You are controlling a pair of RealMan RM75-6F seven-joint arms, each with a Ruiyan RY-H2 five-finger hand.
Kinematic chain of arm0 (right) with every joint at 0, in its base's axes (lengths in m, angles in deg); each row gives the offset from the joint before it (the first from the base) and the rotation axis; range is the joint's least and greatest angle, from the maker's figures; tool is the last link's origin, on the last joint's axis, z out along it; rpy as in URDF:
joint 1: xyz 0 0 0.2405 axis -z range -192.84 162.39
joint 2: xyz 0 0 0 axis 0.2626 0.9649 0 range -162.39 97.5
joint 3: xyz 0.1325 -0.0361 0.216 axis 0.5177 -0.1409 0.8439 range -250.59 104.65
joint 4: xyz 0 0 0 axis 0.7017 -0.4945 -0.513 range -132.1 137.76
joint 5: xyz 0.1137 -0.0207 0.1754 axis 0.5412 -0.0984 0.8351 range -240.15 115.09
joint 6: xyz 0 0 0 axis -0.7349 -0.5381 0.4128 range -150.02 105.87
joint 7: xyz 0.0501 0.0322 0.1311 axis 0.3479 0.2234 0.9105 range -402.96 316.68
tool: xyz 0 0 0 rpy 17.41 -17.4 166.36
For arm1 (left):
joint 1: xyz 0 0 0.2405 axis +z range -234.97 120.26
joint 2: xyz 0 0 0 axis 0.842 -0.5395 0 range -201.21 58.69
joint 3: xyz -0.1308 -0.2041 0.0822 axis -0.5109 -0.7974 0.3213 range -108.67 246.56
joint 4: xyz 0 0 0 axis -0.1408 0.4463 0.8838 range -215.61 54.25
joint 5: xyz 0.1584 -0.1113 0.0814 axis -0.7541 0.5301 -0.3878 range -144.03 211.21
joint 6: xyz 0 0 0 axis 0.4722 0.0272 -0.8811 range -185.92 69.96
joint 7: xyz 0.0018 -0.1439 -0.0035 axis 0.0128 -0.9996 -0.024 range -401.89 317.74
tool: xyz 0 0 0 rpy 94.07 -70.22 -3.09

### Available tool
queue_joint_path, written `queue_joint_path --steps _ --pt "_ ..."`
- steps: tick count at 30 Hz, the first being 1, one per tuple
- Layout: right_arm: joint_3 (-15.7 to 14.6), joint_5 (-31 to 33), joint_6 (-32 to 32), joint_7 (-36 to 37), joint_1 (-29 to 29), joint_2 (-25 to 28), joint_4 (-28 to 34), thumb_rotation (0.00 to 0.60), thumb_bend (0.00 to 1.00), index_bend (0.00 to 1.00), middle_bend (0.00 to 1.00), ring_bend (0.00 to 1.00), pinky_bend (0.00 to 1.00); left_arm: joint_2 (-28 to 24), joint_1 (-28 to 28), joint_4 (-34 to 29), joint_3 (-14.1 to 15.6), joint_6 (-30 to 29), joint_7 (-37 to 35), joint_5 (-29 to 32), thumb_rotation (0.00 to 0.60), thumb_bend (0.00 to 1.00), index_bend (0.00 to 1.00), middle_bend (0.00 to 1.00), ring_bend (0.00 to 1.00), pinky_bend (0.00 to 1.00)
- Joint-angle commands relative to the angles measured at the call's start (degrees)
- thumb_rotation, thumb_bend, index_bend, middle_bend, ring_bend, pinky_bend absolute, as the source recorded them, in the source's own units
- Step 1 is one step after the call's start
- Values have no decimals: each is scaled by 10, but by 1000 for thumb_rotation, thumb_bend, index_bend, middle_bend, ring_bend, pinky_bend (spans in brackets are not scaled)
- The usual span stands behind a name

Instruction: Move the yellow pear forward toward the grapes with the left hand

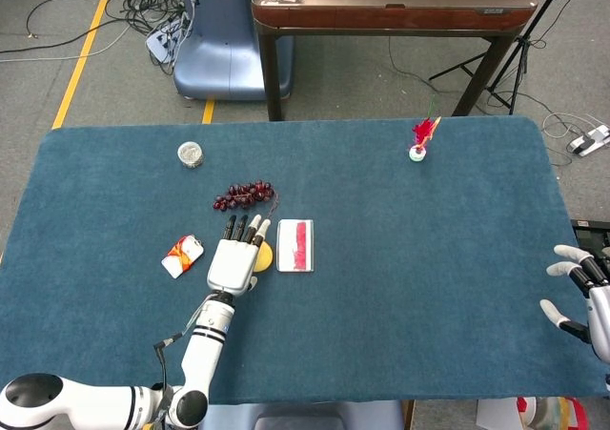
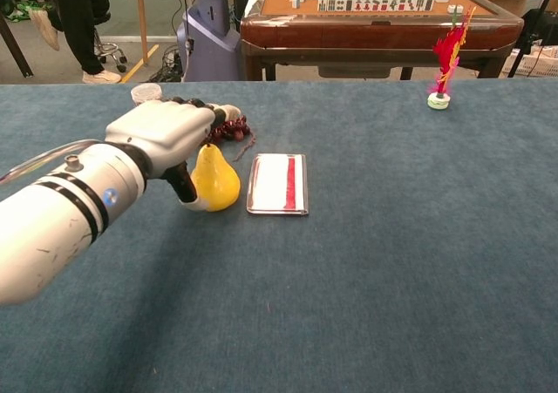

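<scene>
The yellow pear (image 2: 215, 179) is shown upright on the blue table (image 1: 429, 258), clasped by the left hand (image 2: 161, 134), just short of the grapes (image 1: 244, 194); the right hand (image 1: 581, 296) is held spread, empty, at the table's edge

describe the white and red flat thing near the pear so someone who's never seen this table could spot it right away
On the blue table, look to the left half, where the left hand holds the yellow pear. Just right of the pear lies the flat tray, below the grapes. It alone is rectangular, white with one red stripe down its length, unlike the crumpled red and white packet on the hand's other side.
</scene>
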Motion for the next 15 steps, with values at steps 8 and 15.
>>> queue_joint_path --steps 8,15 --pt "1 1 3 4 2 3 1 600 104 458 303 215 326 13 -18 12 -5 10 7 25 600 0 0 0 0 0" --pt "1 0 5 5 3 4 1 600 104 458 304 215 326 31 -28 40 -8 5 6 24 600 0 0 0 0 0"
